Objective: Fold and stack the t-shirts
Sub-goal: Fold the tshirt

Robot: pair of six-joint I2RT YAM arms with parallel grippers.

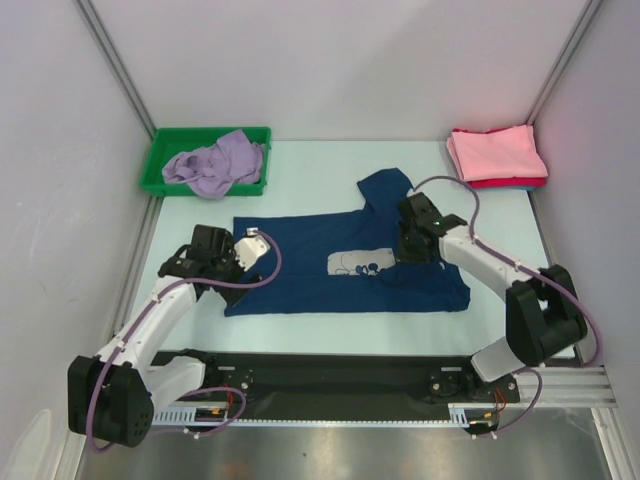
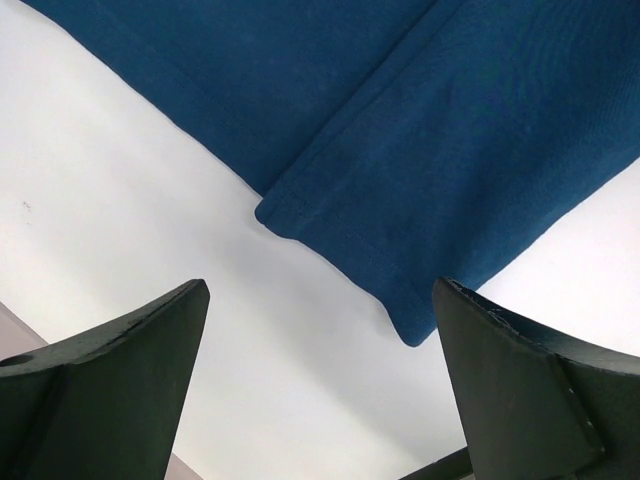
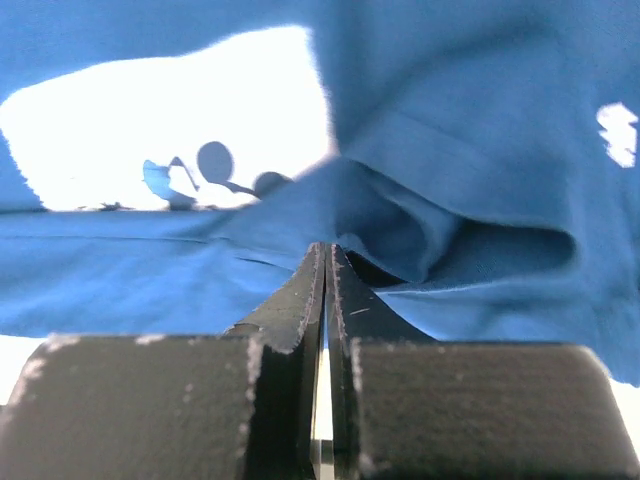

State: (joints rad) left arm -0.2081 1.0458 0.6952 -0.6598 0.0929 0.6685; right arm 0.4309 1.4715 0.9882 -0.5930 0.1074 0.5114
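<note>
Left end effector spread wide, right end effector pinched fully closed

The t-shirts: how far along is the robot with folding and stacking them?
Done: a folded pink and red stack sits at the far right. In hand: the navy shirt lies spread out; the right claw is shut on its fabric beside the print, and the left claw is open near its left edge. Left: finishing that fold, then the lavender shirt, crumpled in the green bin.
</note>
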